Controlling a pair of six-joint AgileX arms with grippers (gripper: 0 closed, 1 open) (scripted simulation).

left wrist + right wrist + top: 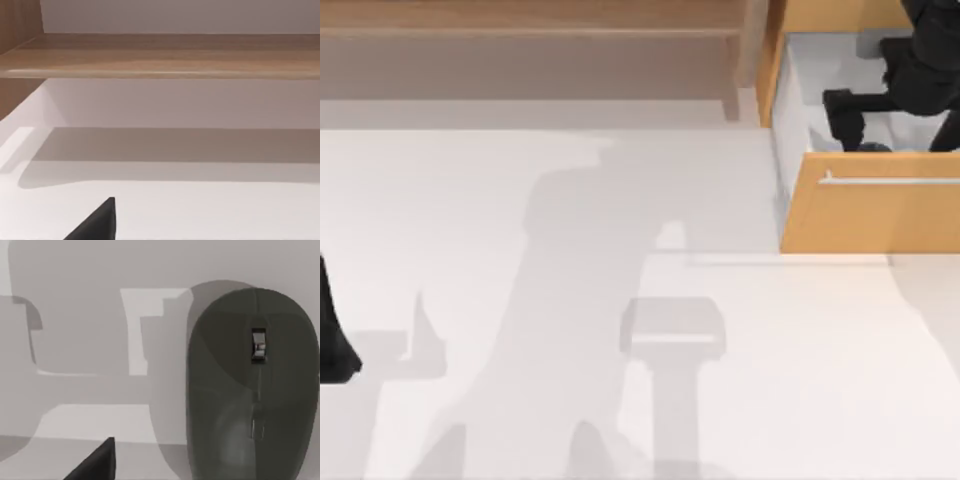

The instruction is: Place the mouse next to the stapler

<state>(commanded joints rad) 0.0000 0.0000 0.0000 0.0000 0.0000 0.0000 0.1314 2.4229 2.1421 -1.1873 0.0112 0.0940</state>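
My right arm reaches in at the top view's upper right corner, its black angular two-finger gripper (865,125) pointed down, one blocky fingertip standing out to the left of the wrist body. In the right wrist view a single dark finger tip (97,462) juts in at the edge. My left arm sits parked at the top view's far left edge, low down, as a dark angular shape (332,335); its wrist view catches one black finger tip (97,222).

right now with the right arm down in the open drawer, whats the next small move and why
Probably lower the right tool a little and centre it over the mouse. It hangs inside the open drawer with the mouse close below and off to one side, not yet gripped. The left arm sits parked at the table's left edge.
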